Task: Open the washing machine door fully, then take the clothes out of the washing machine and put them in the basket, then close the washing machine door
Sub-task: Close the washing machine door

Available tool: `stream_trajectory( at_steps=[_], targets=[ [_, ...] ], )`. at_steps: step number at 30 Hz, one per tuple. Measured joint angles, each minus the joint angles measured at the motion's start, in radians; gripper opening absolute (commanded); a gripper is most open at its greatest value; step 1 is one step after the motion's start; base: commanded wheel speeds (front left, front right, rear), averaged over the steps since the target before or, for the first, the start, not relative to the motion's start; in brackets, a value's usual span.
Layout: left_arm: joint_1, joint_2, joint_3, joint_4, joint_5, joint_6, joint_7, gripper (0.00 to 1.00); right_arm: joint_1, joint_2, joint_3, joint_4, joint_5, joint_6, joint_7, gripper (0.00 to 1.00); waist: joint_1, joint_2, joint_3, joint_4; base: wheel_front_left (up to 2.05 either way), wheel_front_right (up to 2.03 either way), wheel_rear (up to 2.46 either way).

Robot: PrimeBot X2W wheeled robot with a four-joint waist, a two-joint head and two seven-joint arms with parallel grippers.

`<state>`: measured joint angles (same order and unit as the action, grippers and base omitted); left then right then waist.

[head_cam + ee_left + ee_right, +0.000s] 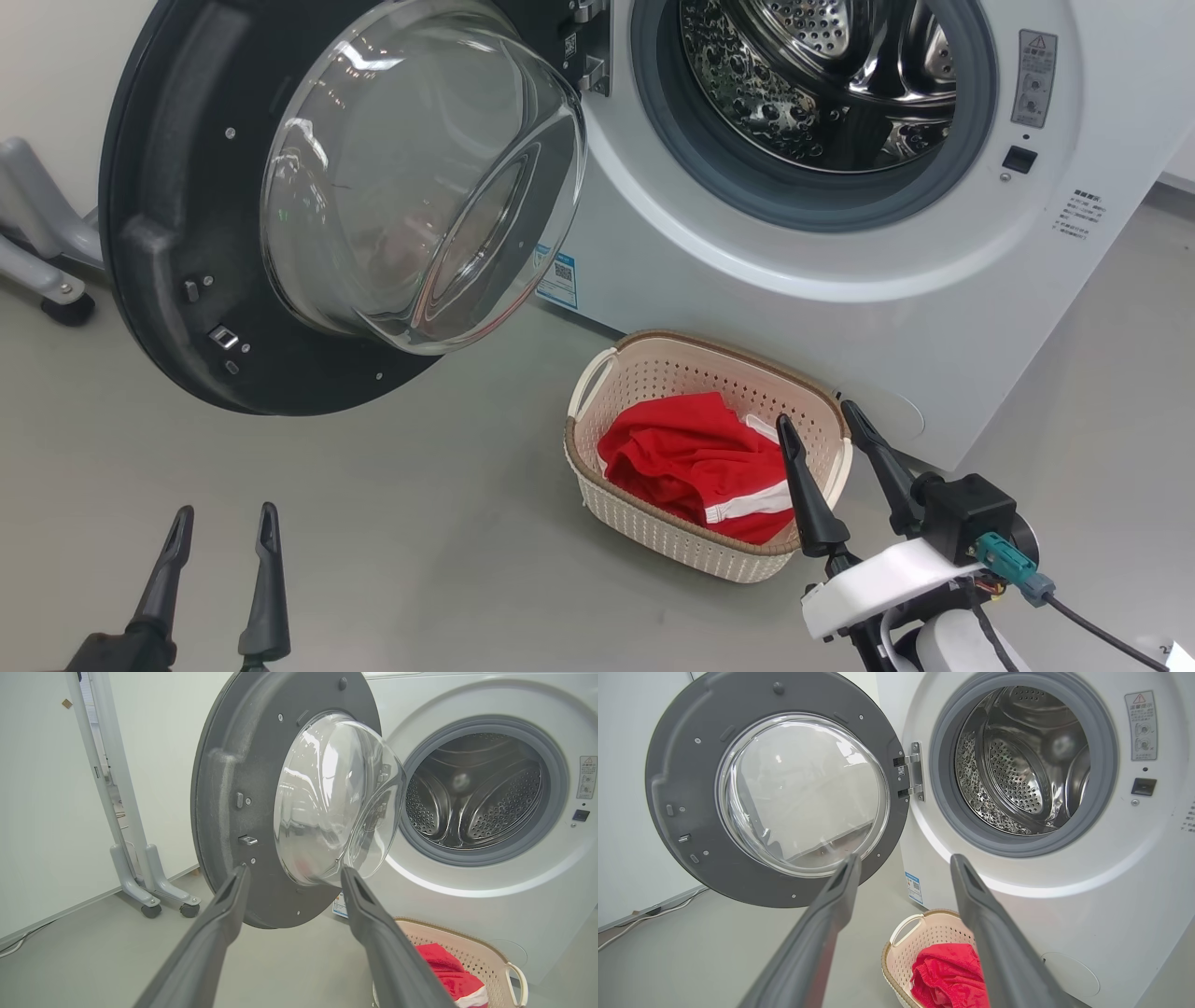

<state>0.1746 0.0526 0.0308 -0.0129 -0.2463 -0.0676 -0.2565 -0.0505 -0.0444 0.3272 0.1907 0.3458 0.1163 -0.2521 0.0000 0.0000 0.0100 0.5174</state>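
Both pincers stand released, gripping nothing: left gripper (pixel 226 511) at the near left over the grey floor (pixel 420 541), right gripper (pixel 815 413) at the near right, fingers spread before the right end of the basket (pixel 653 539); the clothes (pixel 686 457) (red with white trim) lie heaped in the basket, which sits on the floor just before the washing machine (pixel 794 317); the washing machine door (pixel 168 233) stands swung wide to the left, glass bowl (pixel 420 177) facing out; beyond, the steel drum (pixel 747 84) lies exposed
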Motion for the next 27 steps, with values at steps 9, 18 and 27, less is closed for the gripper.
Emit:
stream_trajectory(
  at_steps=[9, 18, 27],
  targets=[
    [0.0, 0.0, 0.0, -0.001, 0.0, 0.0, 0.0, 1.0, -0.002, 0.0, 0.0, 0.001, 0.0, 0.0, 0.0, 1.0, 0.0, 0.0, -0.001, -0.001, 0.0, 0.0, 0.0],
    [0.002, 0.0, 0.0, -0.001, -0.01, 0.0, 0.0, 0.0, -0.002, 0.0, 0.0, 0.002, 0.0, 0.005, 0.0, 1.0, 0.0, 0.0, -0.002, -0.002, 0.0, 0.0, 0.0],
    [0.016, 0.004, 0.038, -0.016, -0.019, 0.0, 0.0, 0.0, -0.002, -0.001, 0.011, 0.001, -0.005, 0.005, 0.0, 1.0, 0.0, 0.0, 0.016, -0.003, 0.0, 0.0, 0.0]
  ],
)
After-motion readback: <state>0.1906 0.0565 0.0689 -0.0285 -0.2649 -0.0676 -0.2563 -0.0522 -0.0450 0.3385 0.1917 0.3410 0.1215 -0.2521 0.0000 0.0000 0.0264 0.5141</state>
